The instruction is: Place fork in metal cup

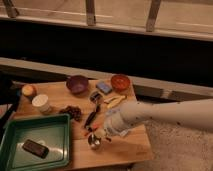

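Note:
The metal cup (93, 142) is small and shiny and stands near the table's front edge, right of the green tray. My gripper (102, 133) hangs at the end of the white arm (165, 116), directly above and slightly right of the cup's rim, almost touching it. The fork is hidden; I cannot pick it out at the gripper or on the table.
A black-handled utensil (93, 116) lies just behind the cup, and an orange thing is at the gripper. Further back are a purple bowl (77, 84), an orange bowl (120, 81), a blue object (104, 87), a white cup (41, 103) and dark grapes (73, 112). The green tray (50, 131) holds a brown block.

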`<action>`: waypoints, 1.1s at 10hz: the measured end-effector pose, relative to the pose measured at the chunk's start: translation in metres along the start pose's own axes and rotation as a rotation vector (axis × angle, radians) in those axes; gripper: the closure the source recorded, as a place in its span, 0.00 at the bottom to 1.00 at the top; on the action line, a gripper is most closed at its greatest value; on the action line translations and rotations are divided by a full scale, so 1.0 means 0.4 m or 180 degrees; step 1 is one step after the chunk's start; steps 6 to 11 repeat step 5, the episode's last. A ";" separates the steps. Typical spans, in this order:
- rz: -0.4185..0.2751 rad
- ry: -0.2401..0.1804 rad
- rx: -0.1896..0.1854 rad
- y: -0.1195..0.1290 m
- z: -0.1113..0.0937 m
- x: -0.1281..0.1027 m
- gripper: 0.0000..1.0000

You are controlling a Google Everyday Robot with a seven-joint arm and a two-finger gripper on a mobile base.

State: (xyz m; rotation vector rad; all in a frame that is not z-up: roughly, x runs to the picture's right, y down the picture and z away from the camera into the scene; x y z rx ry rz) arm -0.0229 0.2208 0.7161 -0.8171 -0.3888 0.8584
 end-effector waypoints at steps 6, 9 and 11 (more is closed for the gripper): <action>0.0035 0.0000 -0.0170 0.020 0.047 0.023 1.00; 0.0035 0.0000 -0.0170 0.020 0.047 0.023 1.00; 0.0035 0.0000 -0.0170 0.020 0.047 0.023 1.00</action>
